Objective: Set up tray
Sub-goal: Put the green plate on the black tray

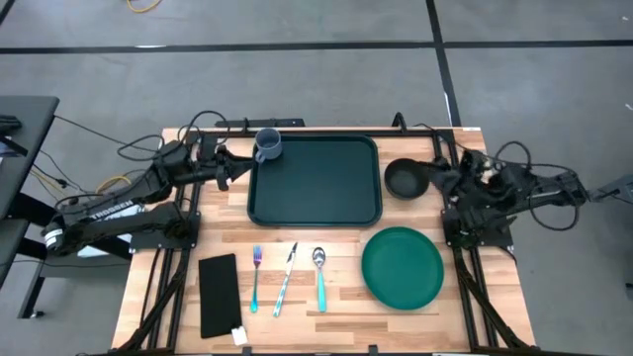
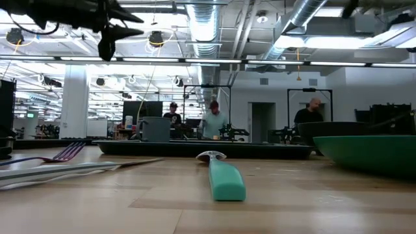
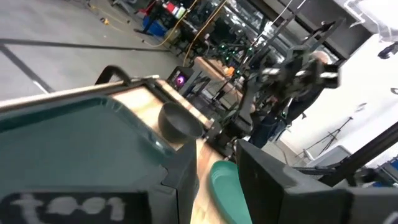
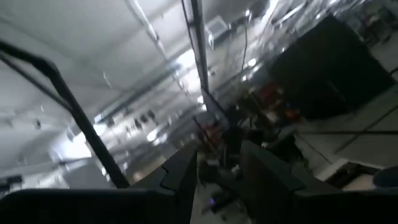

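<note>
Item 1, tray (image 1: pixel 315 193): dark green, raised rim, lying flat at the far middle of the table (image 1: pixel 326 326). You can read it as the receiving surface; its floor is nearly bare, so the setup looks barely begun.

Item 2, mug (image 1: pixel 268 145): blue-grey, upright at the tray's far left corner, on or just over the rim; which, you cannot tell from above.

Item 3, bowl (image 1: pixel 404 179): dark, just beside the tray's right edge, on the table, not in the tray.

Item 4, plate (image 1: pixel 402 267): round, green, near the front right, close to the tray's front right corner.

Item 5, cutlery: fork (image 1: pixel 255 280), knife (image 1: pixel 285 281) and spoon (image 1: pixel 319 280), laid side by side in front of the tray, handles toward you, likely staged for picking in turn.

Item 6, flat black rectangle (image 1: pixel 219 295): front left, beside the fork.

Item 7, left end effector (image 1: pixel 226 164): just outside the tray's left edge, near the mug. Its fingers (image 3: pixel 186 180) stand a narrow gap apart with nothing between them.

Item 8, right end effector (image 1: pixel 442 176): beside the bowl, pointing up into the room in its wrist view; fingers parted with nothing between them.
</note>
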### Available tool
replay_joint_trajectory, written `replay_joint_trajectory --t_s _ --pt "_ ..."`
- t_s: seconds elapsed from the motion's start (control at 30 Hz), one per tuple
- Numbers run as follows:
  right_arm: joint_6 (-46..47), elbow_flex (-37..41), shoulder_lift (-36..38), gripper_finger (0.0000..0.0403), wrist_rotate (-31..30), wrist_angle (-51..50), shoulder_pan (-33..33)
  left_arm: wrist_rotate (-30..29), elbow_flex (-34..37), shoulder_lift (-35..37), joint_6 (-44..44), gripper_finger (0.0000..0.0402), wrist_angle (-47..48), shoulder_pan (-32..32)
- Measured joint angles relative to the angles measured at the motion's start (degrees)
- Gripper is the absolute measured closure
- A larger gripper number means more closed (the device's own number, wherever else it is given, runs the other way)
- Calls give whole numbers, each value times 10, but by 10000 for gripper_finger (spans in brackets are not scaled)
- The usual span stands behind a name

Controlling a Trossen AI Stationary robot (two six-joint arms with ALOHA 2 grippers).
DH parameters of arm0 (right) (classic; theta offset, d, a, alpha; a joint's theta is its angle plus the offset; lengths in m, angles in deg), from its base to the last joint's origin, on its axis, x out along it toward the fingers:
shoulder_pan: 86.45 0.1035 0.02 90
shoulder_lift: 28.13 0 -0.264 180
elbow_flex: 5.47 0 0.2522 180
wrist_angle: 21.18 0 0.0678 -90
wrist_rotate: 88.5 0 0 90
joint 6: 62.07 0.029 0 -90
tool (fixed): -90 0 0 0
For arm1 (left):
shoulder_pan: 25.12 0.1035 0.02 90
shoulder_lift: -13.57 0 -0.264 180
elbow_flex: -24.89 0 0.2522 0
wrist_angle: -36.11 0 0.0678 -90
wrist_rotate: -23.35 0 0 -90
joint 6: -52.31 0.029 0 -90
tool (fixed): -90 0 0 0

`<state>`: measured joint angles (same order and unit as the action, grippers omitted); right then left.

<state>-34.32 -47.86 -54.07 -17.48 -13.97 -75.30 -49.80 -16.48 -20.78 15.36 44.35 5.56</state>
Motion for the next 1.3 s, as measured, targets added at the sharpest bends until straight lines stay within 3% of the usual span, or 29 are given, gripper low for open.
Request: replay_joint_trajectory --t_s 0.17,0.37,0.8,0.97,1.13,1.3 --pt "9 -103 -101 285 58 -122 0 -2 40 22 -16 301 -17 0" --pt "44 -150 -186 285 71 -138 0 2 88 60 -42 301 -35 -1" --pt "123 -188 -228 285 71 -329 -16 -2 210 189 -22 301 -29 -32" --pt "124 -262 -266 285 72 -541 -30 -1 240 237 -21 301 -26 -35" --pt "124 -348 -337 285 72 -752 -49 27 241 261 9 301 51 -35" --pt "123 -381 -395 285 107 -846 -77 83 232 257 31 301 133 -35"
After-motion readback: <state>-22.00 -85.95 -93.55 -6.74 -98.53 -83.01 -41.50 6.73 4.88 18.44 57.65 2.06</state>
